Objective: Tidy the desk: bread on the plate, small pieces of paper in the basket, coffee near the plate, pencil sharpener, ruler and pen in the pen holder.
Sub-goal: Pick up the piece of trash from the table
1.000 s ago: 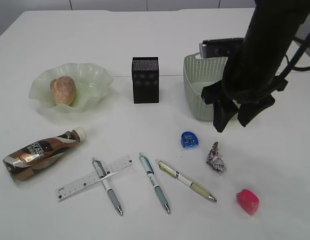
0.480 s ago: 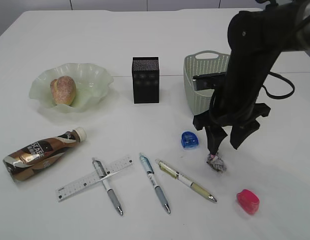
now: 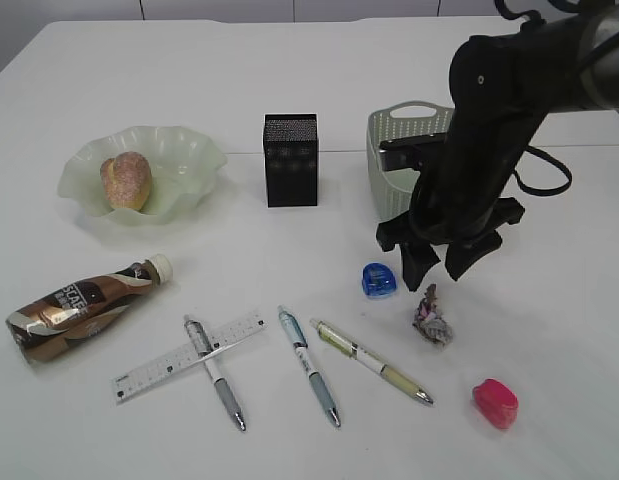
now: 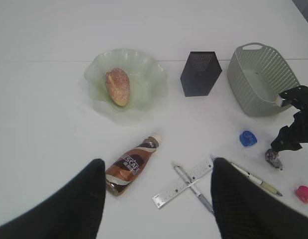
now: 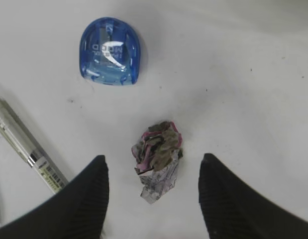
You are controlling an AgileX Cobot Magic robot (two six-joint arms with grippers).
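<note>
Right gripper (image 5: 151,199) fingers (image 5: 81,199) spread wide, holding nothing; crumpled pink-and-grey paper scrap (image 5: 157,160) lies on the white counter (image 5: 253,74) between them at lower centre, untouched; left gripper (image 4: 156,199) likewise spread, empty.

Place: a staged desk in a robot lab or office.
Surface: plain white table (image 3: 289,60) against pale wall panels.
Desk goods: black pen holder (image 3: 290,160) at centre; ruler (image 3: 188,355) and pens (image 3: 309,365) in front of it.
Machine: black robot arm (image 3: 489,130) to its right.
</note>
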